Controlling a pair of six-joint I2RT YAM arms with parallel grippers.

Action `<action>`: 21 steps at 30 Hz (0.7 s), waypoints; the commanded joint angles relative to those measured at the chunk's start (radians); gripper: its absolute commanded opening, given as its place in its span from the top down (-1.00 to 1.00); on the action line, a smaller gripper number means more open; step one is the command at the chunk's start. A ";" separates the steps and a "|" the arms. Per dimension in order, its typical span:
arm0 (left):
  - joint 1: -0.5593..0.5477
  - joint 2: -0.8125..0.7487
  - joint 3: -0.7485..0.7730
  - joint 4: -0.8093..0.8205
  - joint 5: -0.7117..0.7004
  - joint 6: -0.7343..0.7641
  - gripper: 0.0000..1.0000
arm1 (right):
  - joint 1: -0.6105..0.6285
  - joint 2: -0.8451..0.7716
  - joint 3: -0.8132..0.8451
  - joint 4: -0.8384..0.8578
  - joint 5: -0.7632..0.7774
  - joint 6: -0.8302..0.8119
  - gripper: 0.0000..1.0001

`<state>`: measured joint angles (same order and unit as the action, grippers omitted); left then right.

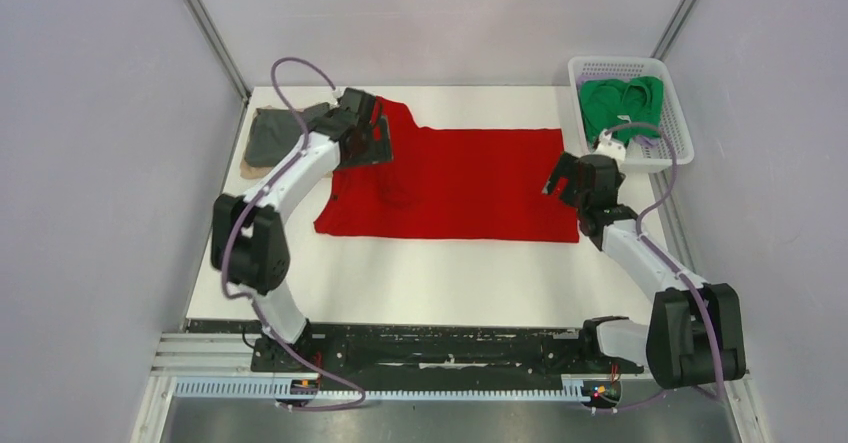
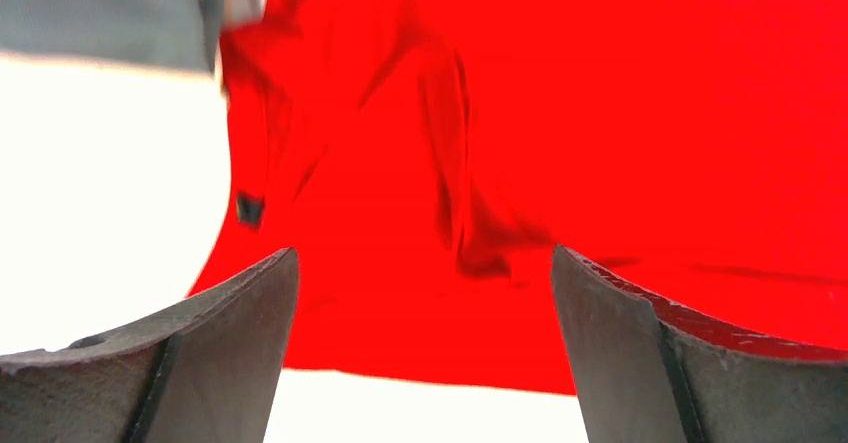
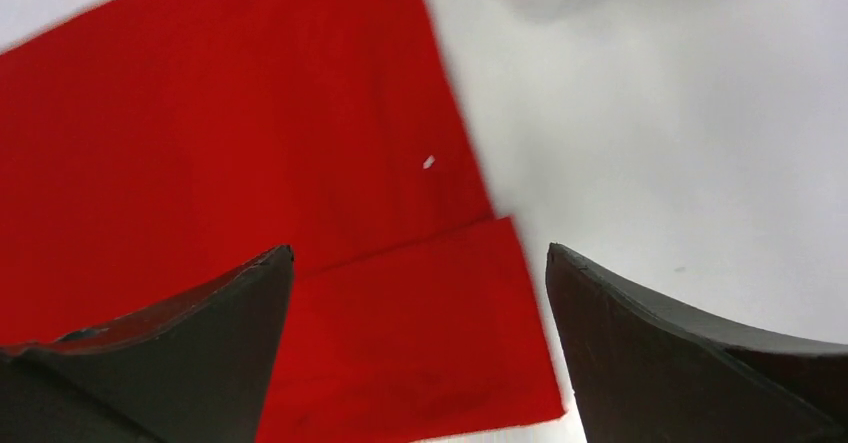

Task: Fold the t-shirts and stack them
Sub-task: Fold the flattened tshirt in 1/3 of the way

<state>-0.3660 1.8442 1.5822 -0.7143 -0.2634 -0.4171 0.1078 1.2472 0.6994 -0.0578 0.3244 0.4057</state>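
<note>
A bright red t-shirt lies spread flat across the middle of the white table. My left gripper is open and empty above its far left end, where the cloth is wrinkled. My right gripper is open and empty over the shirt's right edge, where a folded-over corner lies between the fingers. A folded dark grey t-shirt rests on a tan one at the far left. A green t-shirt sits bunched in the basket.
The white lattice basket stands at the far right corner of the table. Grey walls enclose the table on the left, right and back. Bare white table lies between the red shirt and the arm bases.
</note>
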 commanded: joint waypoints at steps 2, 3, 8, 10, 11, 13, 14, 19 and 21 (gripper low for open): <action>-0.003 -0.267 -0.344 0.218 0.238 -0.157 -0.99 | 0.052 -0.039 -0.133 0.144 -0.359 -0.049 -0.96; -0.003 -0.293 -0.407 0.277 0.292 -0.179 -0.99 | 0.059 -0.034 -0.142 0.155 -0.381 -0.057 -0.96; -0.004 -0.267 -0.509 0.406 0.425 -0.231 -0.99 | 0.079 -0.006 -0.165 0.172 -0.410 -0.067 -0.96; -0.003 -0.228 -0.494 0.399 0.428 -0.237 -0.99 | 0.080 -0.018 -0.178 0.180 -0.404 -0.065 -0.96; -0.004 -0.205 -0.485 0.395 0.433 -0.235 -0.99 | 0.079 -0.024 -0.183 0.180 -0.395 -0.068 -0.96; -0.003 -0.169 -0.469 0.392 0.435 -0.231 -0.99 | 0.079 -0.035 -0.190 0.178 -0.376 -0.067 -0.96; -0.003 -0.149 -0.455 0.392 0.438 -0.230 -0.99 | 0.079 -0.036 -0.192 0.179 -0.372 -0.069 -0.96; -0.009 -0.039 -0.376 0.402 0.508 -0.241 -0.99 | 0.080 -0.030 -0.189 0.163 -0.345 -0.071 -0.96; -0.013 -0.012 -0.349 0.422 0.518 -0.253 -0.99 | 0.079 -0.031 -0.189 0.157 -0.336 -0.076 -0.96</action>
<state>-0.3683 1.7927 1.1526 -0.3626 0.1852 -0.6220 0.1860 1.2350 0.5087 0.0742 -0.0425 0.3481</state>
